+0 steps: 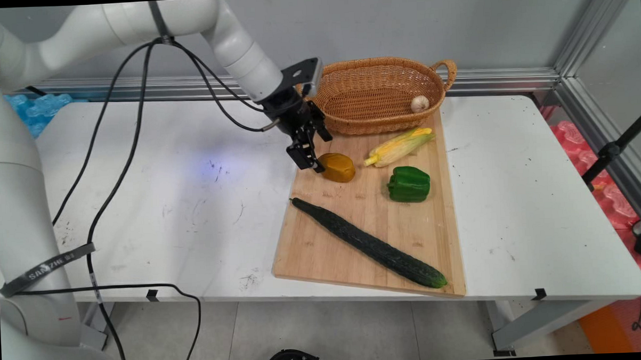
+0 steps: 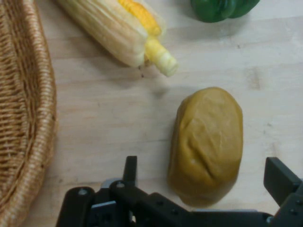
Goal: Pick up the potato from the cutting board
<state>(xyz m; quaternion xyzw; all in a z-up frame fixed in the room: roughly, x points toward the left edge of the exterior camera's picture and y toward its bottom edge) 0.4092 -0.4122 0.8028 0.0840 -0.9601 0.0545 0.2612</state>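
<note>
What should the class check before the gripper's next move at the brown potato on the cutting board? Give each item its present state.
1. Gripper open: ok.
2. Brown potato between the fingers: ok.
3. Fingers apart from potato: ok.
4. Corn clear of potato: ok.
5. Basket clear of the fingers: ok.
6. Potato flat on the cutting board: ok.

Glossy white, rounded arm links [image 1: 134, 24] joined by smooth cylindrical joints. Black cables [image 1: 110, 118] looped from a black strap at the upper link, hanging in long curves. Black band [image 1: 46, 267] around the thick lower column, lettered in pale print (partly legible only). Black angular bracket [image 1: 303, 73] at the wrist. Matte black pincer [image 1: 310, 160] with jointed linkage bars [image 2: 156, 205], small screw heads and blocky fingers [image 2: 280, 179].
</note>
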